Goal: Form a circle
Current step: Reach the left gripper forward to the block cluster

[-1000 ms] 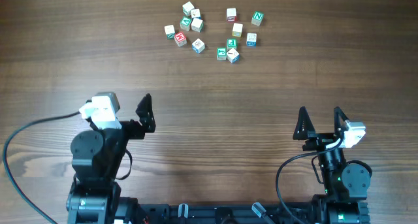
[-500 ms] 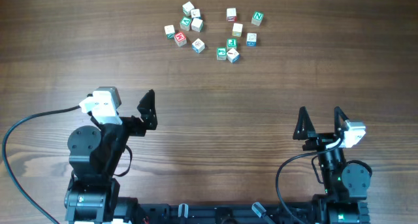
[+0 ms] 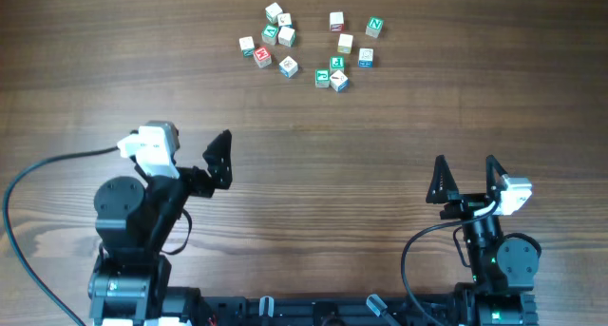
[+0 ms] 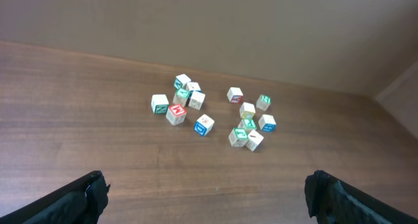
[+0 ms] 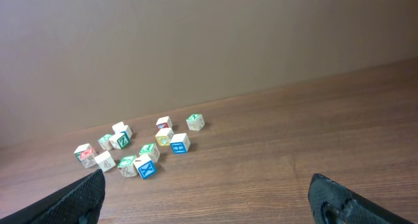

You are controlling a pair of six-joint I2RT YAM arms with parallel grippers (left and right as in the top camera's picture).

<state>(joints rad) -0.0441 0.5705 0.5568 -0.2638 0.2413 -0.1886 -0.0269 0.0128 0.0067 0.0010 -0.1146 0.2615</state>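
Wooden table (image 3: 304,174), brown grain running side to side. Two arms sit at the near edge, one toward each near corner.

Letter cubes (image 3: 286,35): about fourteen small pale wooden blocks, scattered loose toward the far edge of the table, around mid-width. They lie in two rough bunches with a gap between, not a ring.
- Left bunch, about seven: several sit touching or nearly so on its far side. A red-faced cube (image 3: 262,55) lies on its near-left side, just beside a white-and-green one. A blue-faced cube (image 3: 288,67) is the one closest to the arms, a little apart from the others.
- Right bunch, about seven: a green-faced cube (image 3: 374,27) with a white N sits alone at its far right. Two cubes on its near side touch each other.
- Most letters are too small to read.

Left gripper (image 3: 190,147): jaws spread wide, nothing between them. It hangs over the wood toward the near-left corner, angled toward the cubes and well apart from them. In its wrist view a dark fingertip (image 4: 88,191) fills each bottom corner, with the whole scatter lying beyond.

Right gripper (image 3: 465,169): jaws equally wide apart and empty. It points toward the far edge from near the near-right corner, well short of the cubes.

A black cable (image 3: 47,174) loops from the left arm toward the left edge. A plain tan wall (image 5: 196,41) stands behind the far edge.
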